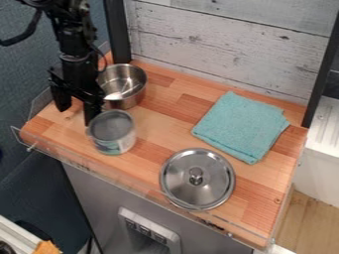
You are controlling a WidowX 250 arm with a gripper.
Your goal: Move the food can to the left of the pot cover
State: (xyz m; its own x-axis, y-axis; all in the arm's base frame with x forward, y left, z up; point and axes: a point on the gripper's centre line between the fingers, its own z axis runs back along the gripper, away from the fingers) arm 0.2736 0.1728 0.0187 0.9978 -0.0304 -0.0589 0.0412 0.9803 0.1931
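One food can (111, 133) stands upright on the wooden counter (165, 124), at ten o'clock from the round metal pot cover (197, 179), the two well apart. Cover lies flat, knob up. The black gripper (77, 110) hangs just beside the can at its ten o'clock; fingers noted as apart, wood visible between them. Contact between the nearer finger and the can cannot be determined. Metal pot (136, 96): upright, near the can at twelve o'clock. Folded teal cloth (240, 126): flat, at one o'clock from the cover.
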